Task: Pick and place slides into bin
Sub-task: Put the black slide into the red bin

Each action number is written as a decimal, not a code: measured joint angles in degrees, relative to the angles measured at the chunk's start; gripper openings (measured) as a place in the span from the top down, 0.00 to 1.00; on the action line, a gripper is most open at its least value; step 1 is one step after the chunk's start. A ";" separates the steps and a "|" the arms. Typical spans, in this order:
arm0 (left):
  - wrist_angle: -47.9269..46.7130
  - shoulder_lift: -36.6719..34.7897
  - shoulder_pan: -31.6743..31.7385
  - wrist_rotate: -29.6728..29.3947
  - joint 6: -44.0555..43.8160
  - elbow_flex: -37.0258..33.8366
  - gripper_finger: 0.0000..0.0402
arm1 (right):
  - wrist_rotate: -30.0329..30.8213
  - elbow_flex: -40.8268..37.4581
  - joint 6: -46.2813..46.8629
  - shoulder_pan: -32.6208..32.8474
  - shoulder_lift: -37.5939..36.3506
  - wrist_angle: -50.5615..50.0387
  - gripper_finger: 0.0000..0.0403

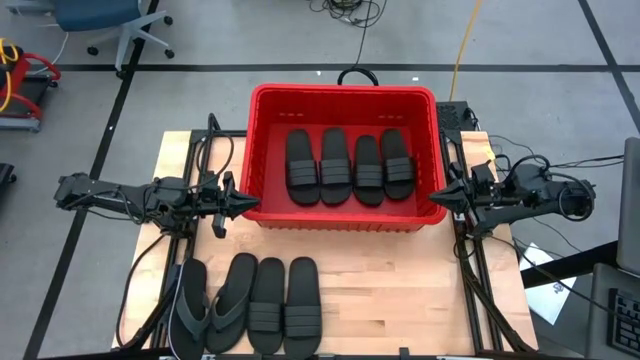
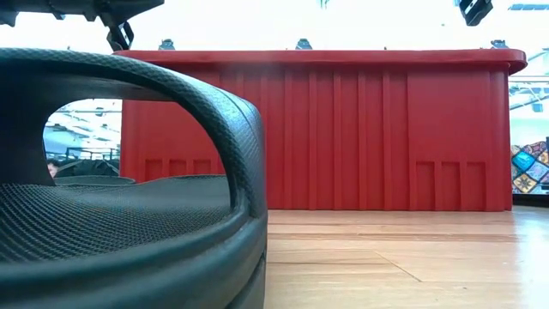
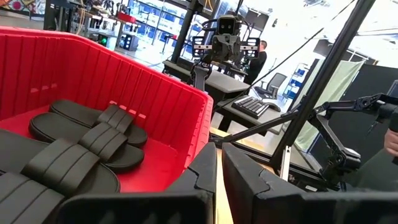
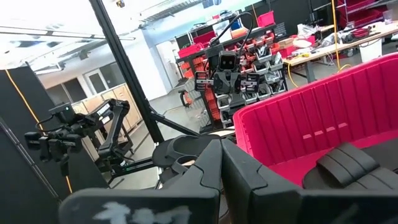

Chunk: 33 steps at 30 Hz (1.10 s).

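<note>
The red bin [image 1: 345, 92] stands at the table's far middle. Several black band slides [image 1: 335, 165] lie side by side on its floor; they also show in the left wrist view [image 3: 93, 134]. Several more slides lie in a row at the near edge: a greyer flip-flop [image 1: 190, 305], a black flip-flop [image 1: 230, 300] and two band slides [image 1: 283, 308]. My left gripper [image 1: 250, 204] is shut and empty over the bin's near left corner. My right gripper [image 1: 437, 197] is shut and empty at the bin's near right corner. In the low view both are above the rim [image 2: 317, 57].
Bare wooden table [image 1: 390, 265] lies between the bin and the row of slides, and to their right. One slide [image 2: 129, 215] fills the low view's left half. Cables run along both arm bases. A person [image 3: 258, 56] stands far off in the room.
</note>
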 joint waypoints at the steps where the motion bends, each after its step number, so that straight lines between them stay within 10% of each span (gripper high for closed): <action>1: 0.00 -0.01 0.00 -0.01 0.00 0.00 0.95 | 0.00 0.00 -0.04 0.00 0.00 0.02 1.00; 25: 0.00 0.00 0.00 -0.04 0.00 0.00 0.95 | 0.98 0.18 -3.66 0.01 0.57 0.36 1.00; 33: 0.02 0.00 0.00 -0.04 0.00 0.00 0.95 | -1.48 10.00 -9.75 0.00 17.69 -0.83 1.00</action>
